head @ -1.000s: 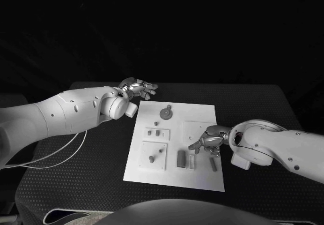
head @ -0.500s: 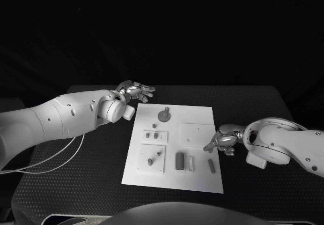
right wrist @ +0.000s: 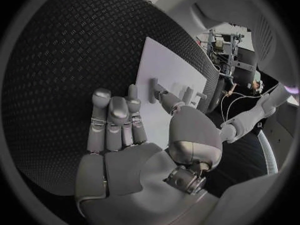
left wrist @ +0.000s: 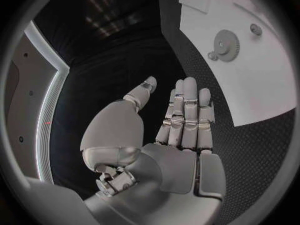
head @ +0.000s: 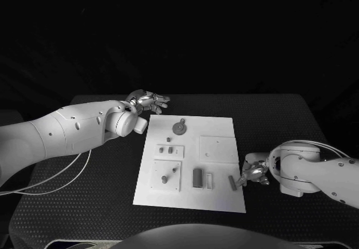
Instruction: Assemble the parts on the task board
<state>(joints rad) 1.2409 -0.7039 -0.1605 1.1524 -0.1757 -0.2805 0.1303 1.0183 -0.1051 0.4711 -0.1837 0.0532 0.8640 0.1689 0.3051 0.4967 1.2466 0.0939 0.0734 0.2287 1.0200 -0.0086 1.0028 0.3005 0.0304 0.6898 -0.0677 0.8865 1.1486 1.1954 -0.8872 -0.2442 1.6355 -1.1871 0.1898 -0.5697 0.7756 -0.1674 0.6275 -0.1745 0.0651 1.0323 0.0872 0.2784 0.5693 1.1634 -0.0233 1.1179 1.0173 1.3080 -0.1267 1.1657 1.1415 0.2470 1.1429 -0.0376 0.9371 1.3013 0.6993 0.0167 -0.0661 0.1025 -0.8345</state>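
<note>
The white task board [head: 221, 127] lies mid-table with grey parts on it. A gear [head: 180, 126] sits at its far end, with small pegs [head: 172, 150] below it. A dark block [head: 197, 176] and a grey rod [head: 233, 182] lie near the front right. My right hand [head: 254, 171] hovers just off the board's right edge beside the rod, fingers straight and holding nothing. In the right wrist view my right hand [right wrist: 119, 130] has its thumb toward the board [right wrist: 172, 70]. My left hand [head: 147, 99] hangs beyond the board's far left corner, open; the left wrist view shows its extended fingers [left wrist: 187, 110] near the gear [left wrist: 226, 45].
Two raised white square plates [head: 167, 174] [head: 218, 147] sit on the board. A thin white cable [head: 67, 171] trails over the black textured table under my left arm. Bare table lies to the right of the board and in front of it.
My right hand has drawn back off the board toward the right front, ending beside the grey rod, which stays on the board. My left hand has barely moved.
</note>
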